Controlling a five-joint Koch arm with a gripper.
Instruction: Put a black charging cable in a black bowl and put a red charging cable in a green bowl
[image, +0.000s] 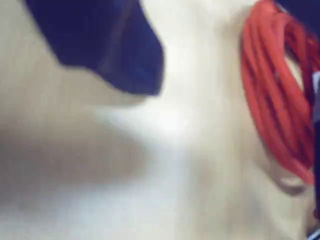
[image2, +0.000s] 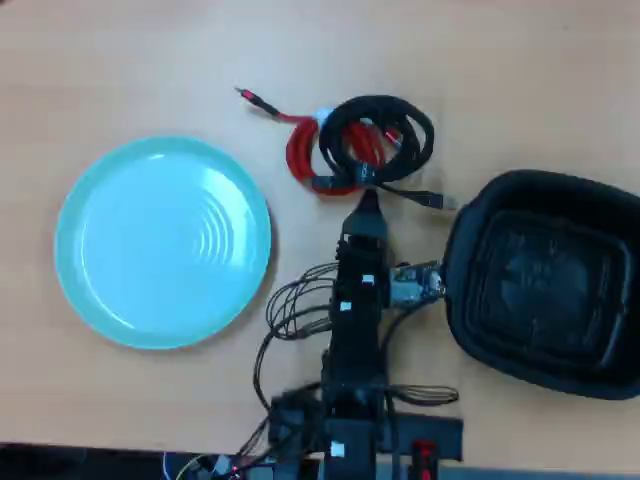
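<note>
In the overhead view the red charging cable (image2: 303, 157) lies coiled on the wooden table, and the black charging cable (image2: 385, 130) overlaps its right side, its plug pointing right. My gripper (image2: 368, 198) sits just below both coils, touching neither. The wrist view is blurred: one dark finger (image: 110, 50) is at upper left with nothing against its tip, and the red charging cable (image: 272, 95) is at the right. The jaws stand apart and hold nothing. The green bowl (image2: 90, 240) is on the left and the black bowl (image2: 470, 290) on the right; both are empty.
The arm's body and its thin loose wires (image2: 295, 305) lie between the two bowls, running down to the base at the table's near edge. Bare table (image2: 120, 70) stretches above the green bowl and the cables.
</note>
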